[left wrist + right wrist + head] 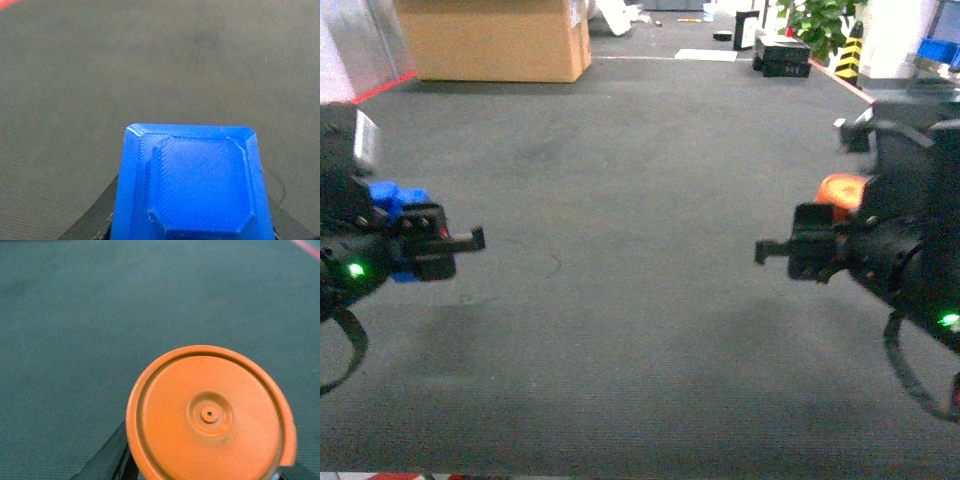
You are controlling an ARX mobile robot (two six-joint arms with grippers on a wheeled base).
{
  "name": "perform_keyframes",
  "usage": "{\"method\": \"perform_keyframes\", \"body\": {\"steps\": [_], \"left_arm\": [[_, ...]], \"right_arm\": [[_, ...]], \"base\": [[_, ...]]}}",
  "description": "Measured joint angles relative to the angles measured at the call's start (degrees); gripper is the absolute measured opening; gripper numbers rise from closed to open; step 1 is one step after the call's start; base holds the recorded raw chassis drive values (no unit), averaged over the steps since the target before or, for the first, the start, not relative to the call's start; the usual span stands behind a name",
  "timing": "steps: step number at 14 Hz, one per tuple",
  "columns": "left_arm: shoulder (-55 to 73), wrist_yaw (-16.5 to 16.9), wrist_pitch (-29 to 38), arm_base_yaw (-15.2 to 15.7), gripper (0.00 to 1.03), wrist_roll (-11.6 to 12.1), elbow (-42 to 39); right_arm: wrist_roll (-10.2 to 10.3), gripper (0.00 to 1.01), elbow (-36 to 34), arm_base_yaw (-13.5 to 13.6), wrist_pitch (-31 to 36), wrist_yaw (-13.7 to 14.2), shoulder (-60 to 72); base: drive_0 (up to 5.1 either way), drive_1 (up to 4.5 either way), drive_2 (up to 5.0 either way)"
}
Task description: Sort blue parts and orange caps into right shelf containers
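**K:** Blue part [192,185] is in the left end effector [430,245], orange cap [210,415] in the right end effector [810,250]. Both loaded. Left wrist view shows the part clamped low in frame, black fingers just showing on either side of it. Right wrist view shows the same for the cap, flat face up towards the camera.

**M:** Containers?

**K:** Not properly in view. Head camera shows grey-covered table ahead, a cardboard box [495,40] far left, a black case [782,55] and a plant [820,20] at the back. Some bright blue at the far right edge [935,50], above the right arm. Could be shelf crates, but it's too small and cropped to call.

**M:** So which way do the parts go?

**K:** Judgement: right. If that blue is the shelf, it lies off to the right and beyond both end effectors, nearer the right arm. The base probably has to turn or drive that way before either arm can reach.

**M:** Order of drops?

**K:** I'd expect the cap first, since the right arm is on that side. The left arm would have to cross the middle or wait for the base to square up. Both end effectors point inward at each other with open table between them, well apart, so no clash now.

**M:** Risk?

**K:** Swinging the base with both arms out and loaded. The cap's hold looks to be from both sides.
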Motion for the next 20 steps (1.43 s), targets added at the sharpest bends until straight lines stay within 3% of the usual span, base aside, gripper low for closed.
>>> {"method": "perform_keyframes", "body": {"steps": [2, 5, 8, 12, 17, 18, 20], "left_arm": [[-18.0, -4.6, 1.2, 0.8, 0.44, 3.1, -11.5], [-39.7, -6.7, -9.5, 1.9, 0.44, 4.8, -19.6], [-58.3, -8.9, -18.6, 1.8, 0.44, 6.2, -20.0], [-67.8, -12.6, -22.9, -4.6, 0.44, 8.2, -18.4], [-68.1, -12.6, -23.7, -5.3, 0.44, 9.1, -18.1], [-68.7, -10.3, -27.6, -4.5, 0.44, 8.8, -17.4], [-70.3, -4.7, -32.8, -2.5, 0.44, 8.1, -16.9]], "right_arm": [[-1.7, 0.44, -14.3, -4.7, 1.4, 1.8, -19.3], [-3.7, 0.44, -23.4, -7.6, -8.2, 2.5, -43.2], [-5.7, 0.44, -26.6, -8.0, -21.5, 4.3, -66.3], [-6.1, 0.44, -27.3, -7.8, -34.3, 6.0, -85.6], [-5.9, 0.44, -27.0, -7.8, -36.0, 5.8, -88.2], [-6.3, 0.44, -25.5, -11.3, -44.5, -2.3, -89.0], [-6.4, 0.44, -25.5, -14.8, -47.6, -7.6, -89.8]], "base": [[0.0, 0.00, 0.0], [0.0, 0.00, 0.0], [0.0, 0.00, 0.0], [0.0, 0.00, 0.0], [0.0, 0.00, 0.0], [0.0, 0.00, 0.0], [0.0, 0.00, 0.0]]}}
